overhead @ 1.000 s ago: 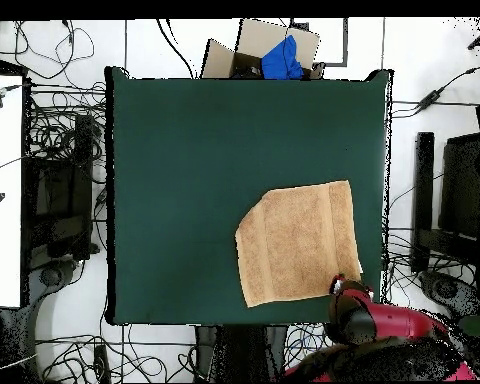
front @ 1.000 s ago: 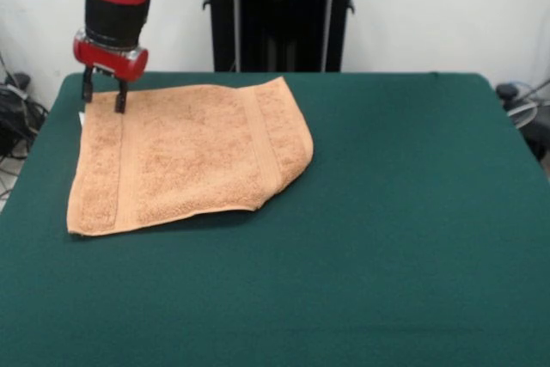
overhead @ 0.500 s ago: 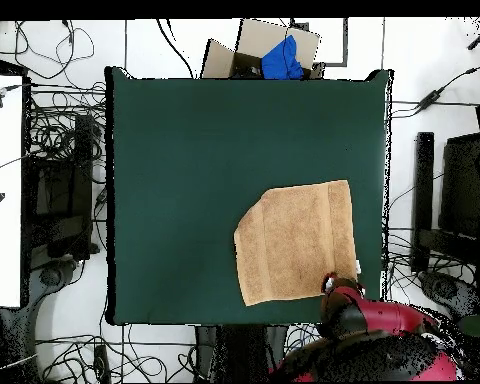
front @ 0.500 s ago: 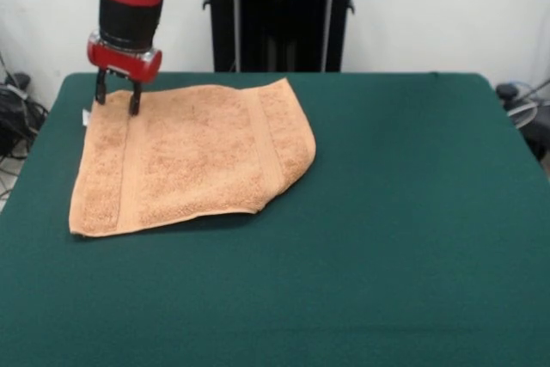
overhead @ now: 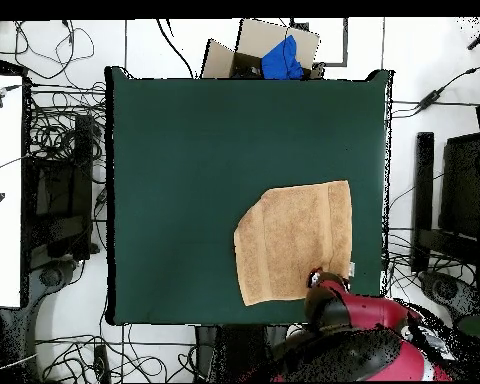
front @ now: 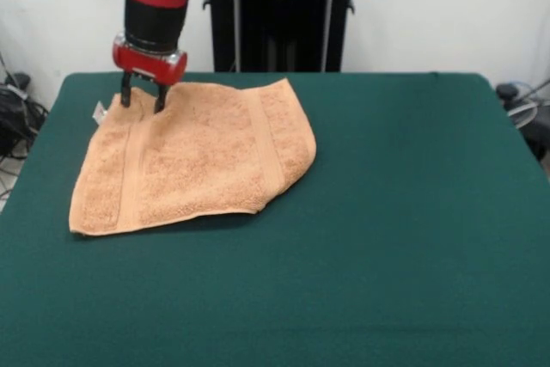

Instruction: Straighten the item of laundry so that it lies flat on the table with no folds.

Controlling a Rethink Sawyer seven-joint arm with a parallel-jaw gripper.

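Note:
The item of laundry (front: pixel 193 156) is a peach-orange towel lying on the left part of the green table (front: pixel 404 212). Its near right corner looks tucked under, which gives a slanted edge. A small white tag (front: pixel 98 112) shows at its far left corner. My gripper (front: pixel 143 100) stands at the towel's far edge, its two fingers apart and their tips down on the cloth, which is wrinkled around them. In the overhead view the towel (overhead: pixel 294 240) lies near the table's (overhead: pixel 184 150) lower right, with the gripper (overhead: pixel 314 281) at its bottom edge.
A cardboard box with a blue thing (overhead: pixel 280 58) sits past the table's top edge in the overhead view. Cables cover the floor on both sides. A black stand (front: pixel 279 15) rises behind the table.
The gripper has slid to the right along the towel's far edge in the front view. The far left corner and the tag have shifted right with it, and the cloth there has wrinkled.

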